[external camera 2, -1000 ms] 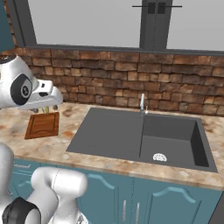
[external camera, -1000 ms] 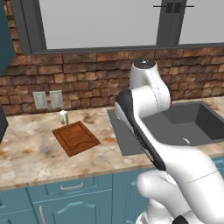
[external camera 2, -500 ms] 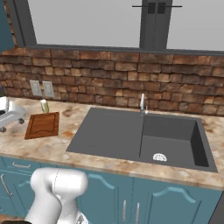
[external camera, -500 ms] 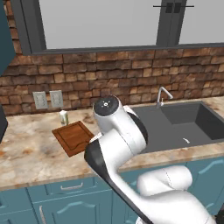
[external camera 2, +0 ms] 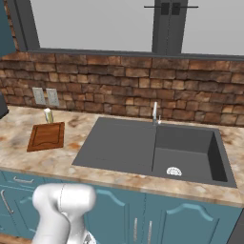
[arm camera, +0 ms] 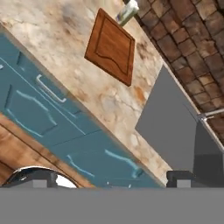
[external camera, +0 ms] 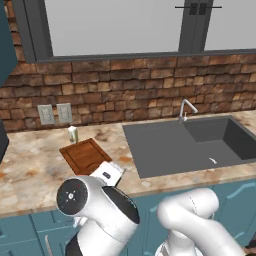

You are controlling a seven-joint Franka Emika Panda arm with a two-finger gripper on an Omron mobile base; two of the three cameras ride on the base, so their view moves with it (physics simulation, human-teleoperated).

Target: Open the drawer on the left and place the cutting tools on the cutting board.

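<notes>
Above counter height, my pincer [arm camera: 109,183] hangs near the counter's front edge, its jaws spread wide and holding nothing. From my hand camera I see the drawer [arm camera: 41,98] on the left, shut, with its short silver bar handle [arm camera: 50,89] well apart from my tips. Up on the counter [external camera 2: 71,159] the cutting board [external camera 2: 46,136] lies bare, a small white-green carton [external camera 2: 48,115] just beside its far edge and the sink [external camera 2: 152,147] to its right. The cutting tools are hidden, presumably inside the closed drawer.

My hand is rolled at a slant to the handle. If I close in without squaring up, I judge my fingers could straddle the bar crookedly, slip off on the pull, or bump the drawer front. Reaching too far right would land me on a cabinet door [arm camera: 105,159] instead.
</notes>
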